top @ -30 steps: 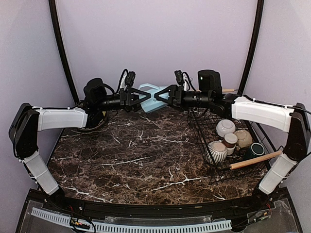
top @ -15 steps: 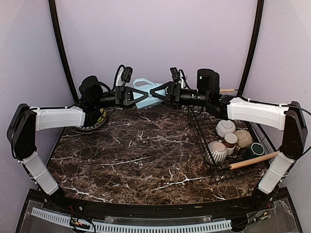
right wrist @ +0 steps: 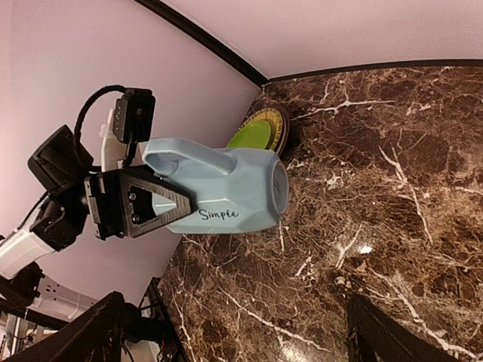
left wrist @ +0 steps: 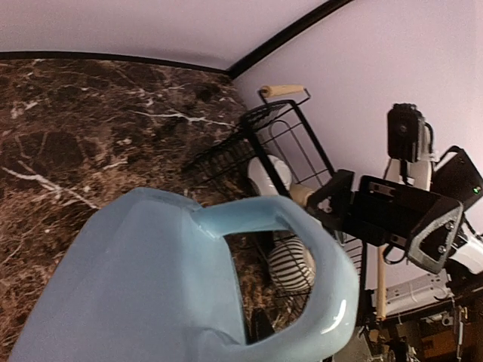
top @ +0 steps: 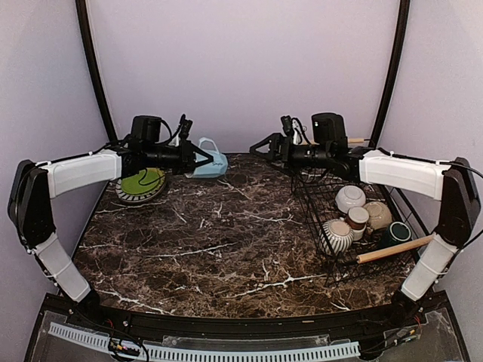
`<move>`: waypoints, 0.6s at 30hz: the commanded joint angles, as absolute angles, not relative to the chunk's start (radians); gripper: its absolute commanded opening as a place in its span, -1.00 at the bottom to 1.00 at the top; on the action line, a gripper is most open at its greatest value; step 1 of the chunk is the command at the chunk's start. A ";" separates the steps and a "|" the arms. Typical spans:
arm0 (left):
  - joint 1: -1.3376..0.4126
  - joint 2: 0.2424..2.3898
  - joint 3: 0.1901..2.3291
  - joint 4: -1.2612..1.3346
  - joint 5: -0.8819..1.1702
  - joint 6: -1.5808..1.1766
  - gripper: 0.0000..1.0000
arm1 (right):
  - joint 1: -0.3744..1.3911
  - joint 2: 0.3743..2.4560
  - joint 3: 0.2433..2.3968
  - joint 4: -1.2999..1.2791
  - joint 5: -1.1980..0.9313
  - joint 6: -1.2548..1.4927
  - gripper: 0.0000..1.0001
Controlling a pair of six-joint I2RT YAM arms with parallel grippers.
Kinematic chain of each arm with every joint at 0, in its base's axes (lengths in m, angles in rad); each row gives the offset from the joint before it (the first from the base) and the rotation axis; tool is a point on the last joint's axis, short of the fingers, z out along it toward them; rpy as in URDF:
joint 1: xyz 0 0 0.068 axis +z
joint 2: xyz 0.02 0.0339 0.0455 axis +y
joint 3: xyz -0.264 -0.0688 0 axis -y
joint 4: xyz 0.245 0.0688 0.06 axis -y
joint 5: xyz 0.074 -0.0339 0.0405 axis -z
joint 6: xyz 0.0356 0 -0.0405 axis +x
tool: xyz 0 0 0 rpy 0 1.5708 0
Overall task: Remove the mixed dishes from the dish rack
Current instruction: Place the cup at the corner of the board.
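Observation:
My left gripper (top: 201, 160) is shut on the light blue mug (top: 211, 164) and holds it on its side above the back of the table. The mug fills the left wrist view (left wrist: 151, 286) and shows in the right wrist view (right wrist: 226, 188) between the left fingers (right wrist: 143, 204). My right gripper (top: 260, 143) is open and empty, a short way right of the mug. The black wire dish rack (top: 313, 197) at the right holds a white bowl (top: 350, 198), a small grey cup (top: 357, 219), a striped grey bowl (top: 336, 235) and a dark green mug (top: 395, 234). The lime-green plate (top: 139, 182) lies back left.
The green plate rests on a dark-rimmed plate (top: 139, 197) under my left arm. A beige bowl (top: 378, 214) also sits in the rack. The rack's wooden handle (top: 396, 247) crosses its near side. Lilac walls close in the back and sides.
Both grippers were on the mug in mid-air. Now the right gripper has let go and drawn back right, and the left arm has carried the mug left and lower, near the plates.

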State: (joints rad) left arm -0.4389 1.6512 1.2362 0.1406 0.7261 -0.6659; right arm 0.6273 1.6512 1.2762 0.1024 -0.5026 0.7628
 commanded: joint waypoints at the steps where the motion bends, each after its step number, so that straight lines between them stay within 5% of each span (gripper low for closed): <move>1: -0.449 1.635 1.370 -0.251 0.447 -0.430 -0.98 | 0.629 1.614 1.276 0.018 -0.453 0.707 0.97; 10: -0.459 1.894 1.712 -0.764 0.041 -0.262 -0.98 | 0.631 1.599 1.296 -0.107 -0.402 0.640 0.97; 18: -0.459 1.956 1.745 -0.804 -0.080 -0.219 -0.98 | 0.645 1.594 1.334 -0.235 -0.330 0.571 0.97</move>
State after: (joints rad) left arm -0.4538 1.9900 1.6917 -0.7509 0.0231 -0.2806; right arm 0.6342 1.6279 1.2957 -0.1661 -0.3801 0.6235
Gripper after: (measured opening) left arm 0.081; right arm 0.986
